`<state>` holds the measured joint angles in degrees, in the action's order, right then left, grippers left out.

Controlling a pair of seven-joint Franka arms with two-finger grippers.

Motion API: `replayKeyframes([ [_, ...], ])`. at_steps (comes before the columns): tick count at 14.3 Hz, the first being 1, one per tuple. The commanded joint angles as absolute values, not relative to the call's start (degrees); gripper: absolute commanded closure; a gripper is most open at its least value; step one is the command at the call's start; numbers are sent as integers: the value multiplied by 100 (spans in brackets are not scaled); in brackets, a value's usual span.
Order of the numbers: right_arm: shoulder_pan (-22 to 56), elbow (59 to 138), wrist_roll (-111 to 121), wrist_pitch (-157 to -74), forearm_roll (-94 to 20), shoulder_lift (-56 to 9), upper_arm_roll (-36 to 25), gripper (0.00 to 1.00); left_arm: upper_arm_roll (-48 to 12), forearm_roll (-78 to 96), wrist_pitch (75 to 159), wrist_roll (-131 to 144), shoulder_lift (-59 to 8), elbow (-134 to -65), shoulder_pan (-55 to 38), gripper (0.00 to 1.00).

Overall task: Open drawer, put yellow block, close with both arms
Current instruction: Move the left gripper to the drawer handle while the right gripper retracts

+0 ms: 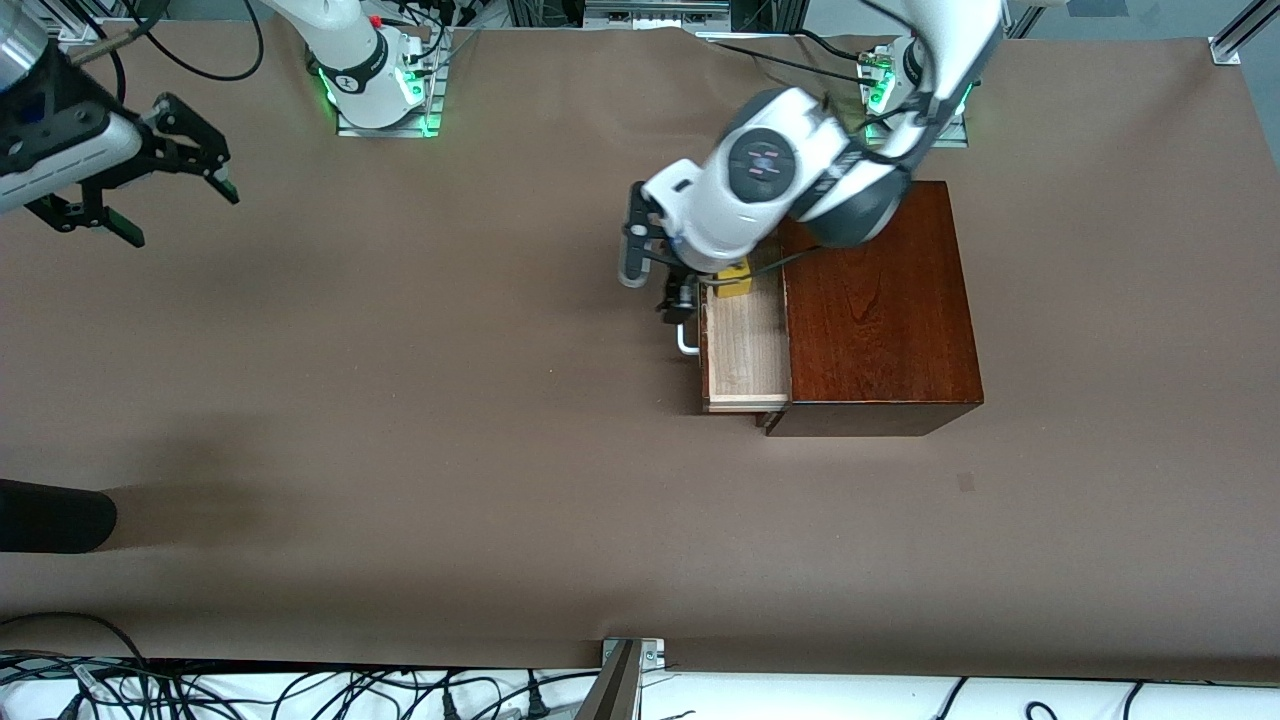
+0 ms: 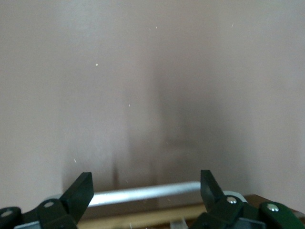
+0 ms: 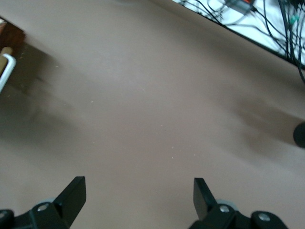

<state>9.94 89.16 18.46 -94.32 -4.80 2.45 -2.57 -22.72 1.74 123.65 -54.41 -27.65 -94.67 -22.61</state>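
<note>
The drawer [image 1: 745, 345] stands partly pulled out of the dark-brown wooden box [image 1: 880, 300], toward the right arm's end of the table. The yellow block [image 1: 737, 283] lies in the tray at its end farthest from the front camera, half hidden under the left arm's wrist. My left gripper [image 1: 672, 300] is low at the white handle [image 1: 686, 343]. In the left wrist view this gripper [image 2: 147, 179] is open, and the handle bar [image 2: 143, 193] runs across the gap between its fingers. My right gripper [image 1: 180, 213] hangs open and empty over the table's right-arm end [image 3: 138, 183].
A dark rounded object [image 1: 50, 515] pokes in at the table's edge at the right arm's end, nearer the front camera. Cables [image 1: 300, 690] and a metal bracket [image 1: 630, 660] lie along the nearest edge. The right wrist view catches the handle [image 3: 7, 69] at its border.
</note>
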Motion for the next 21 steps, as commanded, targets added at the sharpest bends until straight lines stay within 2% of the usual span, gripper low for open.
replayKeyframes([
  [1,379,9465,1618,-9782,-413,440,176,0,-2276,-289,12507,-5599,-3234,-9202,-2443,0],
  [4,404,9440,1460,-9818,-133,396,176,0,-2268,-342,12297,-5616,-3252,-9430,-2443,0],
  [9,422,9413,837,-9388,-123,413,220,0,-2013,-439,10769,-5590,-3085,-9343,-2364,0],
  [16,475,9299,800,-9369,-132,326,220,0,-1617,-448,10038,-5616,-2980,-9334,-2268,0],
  [21,466,9158,782,-9360,-167,290,211,0,-1582,-448,9905,-5608,-2857,-9351,-2145,0],
])
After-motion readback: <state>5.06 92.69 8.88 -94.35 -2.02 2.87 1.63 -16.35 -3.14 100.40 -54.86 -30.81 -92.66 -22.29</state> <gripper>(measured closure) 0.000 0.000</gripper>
